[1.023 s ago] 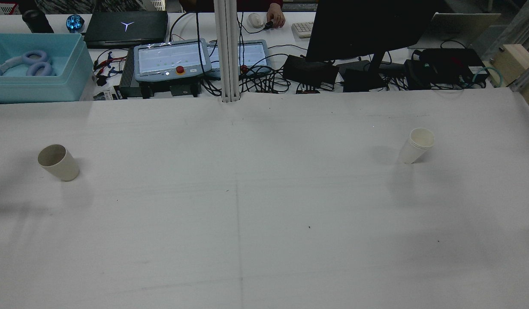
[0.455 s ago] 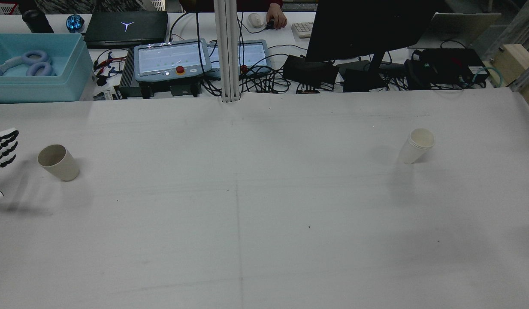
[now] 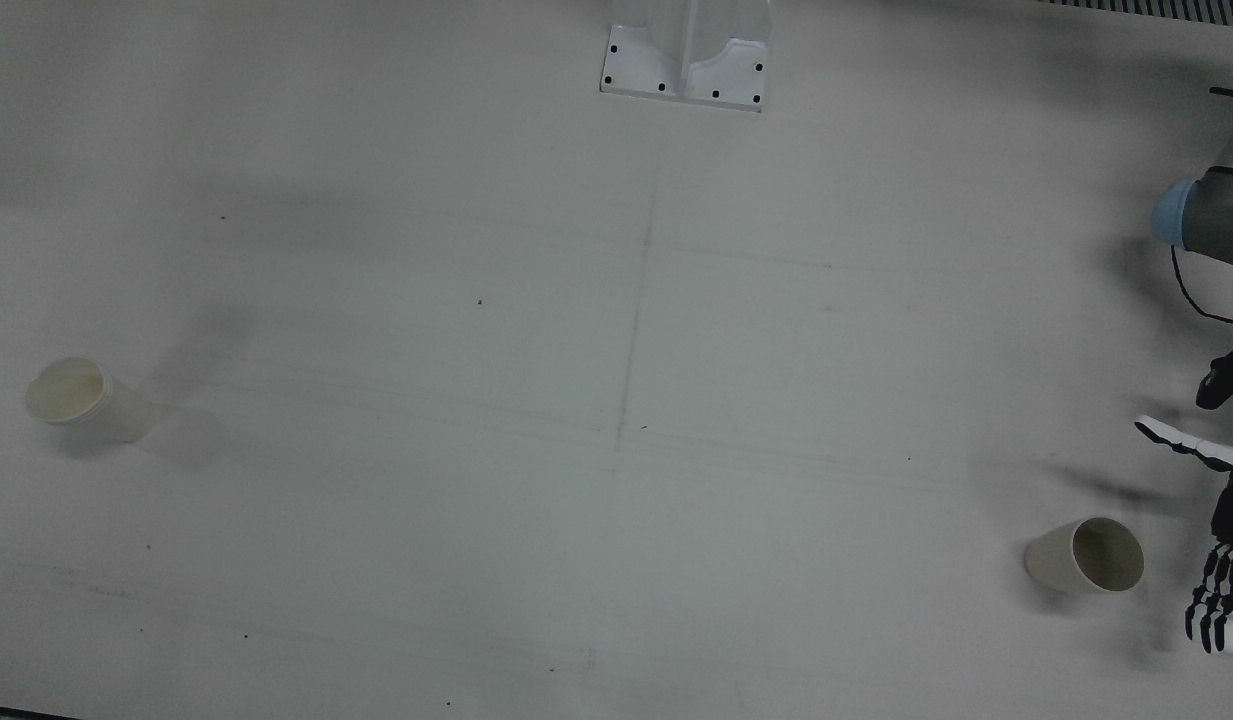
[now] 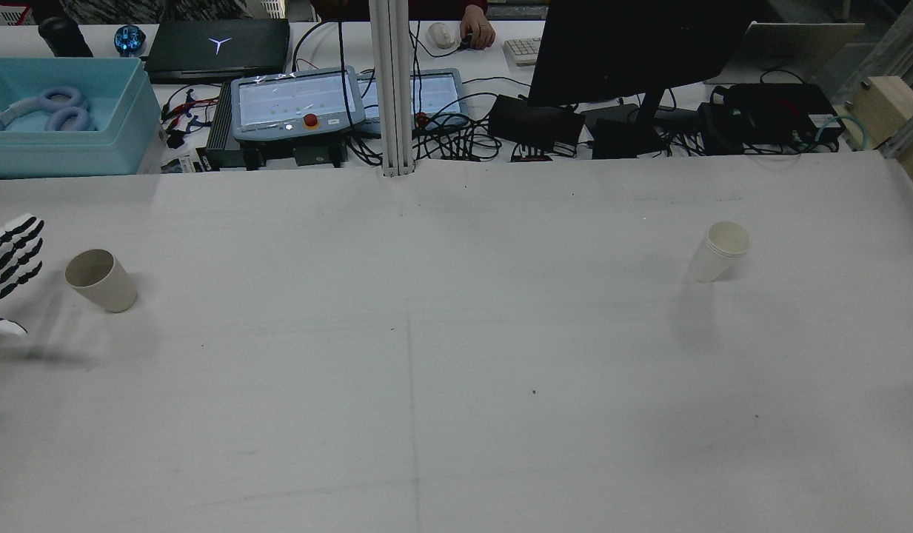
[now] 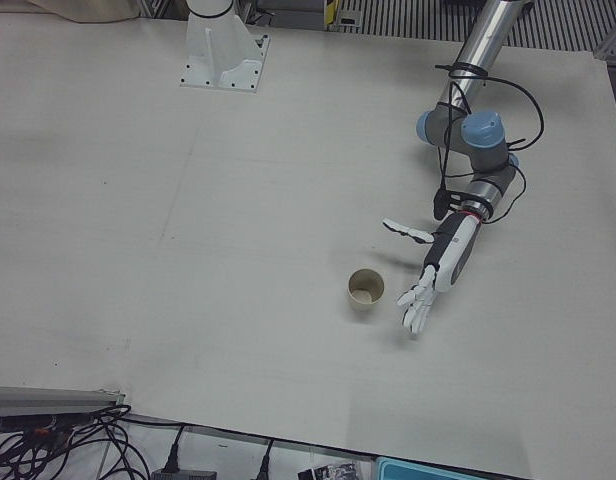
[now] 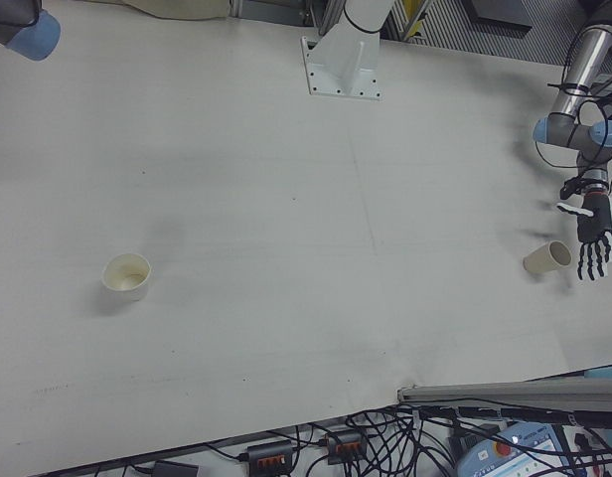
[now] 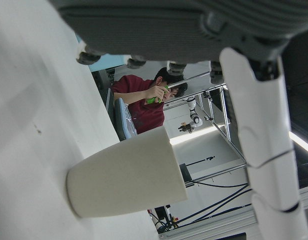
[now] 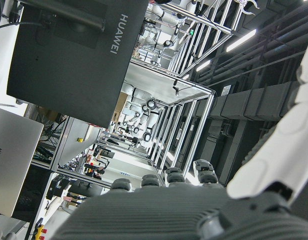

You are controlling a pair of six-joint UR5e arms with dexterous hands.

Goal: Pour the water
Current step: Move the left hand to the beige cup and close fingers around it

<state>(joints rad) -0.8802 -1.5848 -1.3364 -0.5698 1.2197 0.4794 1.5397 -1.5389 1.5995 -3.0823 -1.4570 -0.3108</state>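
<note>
A beige cup (image 4: pixel 101 280) stands upright on the table's left side; it also shows in the front view (image 3: pixel 1086 555), the left-front view (image 5: pixel 366 290) and the left hand view (image 7: pixel 129 175). My left hand (image 4: pixel 8 266) is open just left of it, fingers spread, apart from the cup; it also shows in the front view (image 3: pixel 1221 540) and the left-front view (image 5: pixel 438 270). A white cup (image 4: pixel 719 252) stands far to the right, and shows in the right-front view (image 6: pixel 127 276). My right hand (image 8: pixel 194 210) shows only in its own view, holding nothing and pointed about level out at the room.
The white pedestal base (image 3: pixel 686 60) sits at the table's robot side. Beyond the far edge are a teach pendant (image 4: pixel 297 104), a blue box (image 4: pixel 64 118), a dark monitor (image 4: pixel 634 52) and tangled cables (image 4: pixel 456 141).
My left hand has come into the rear view from the left edge and moved closer to the beige cup. Both cups stay where they were.
</note>
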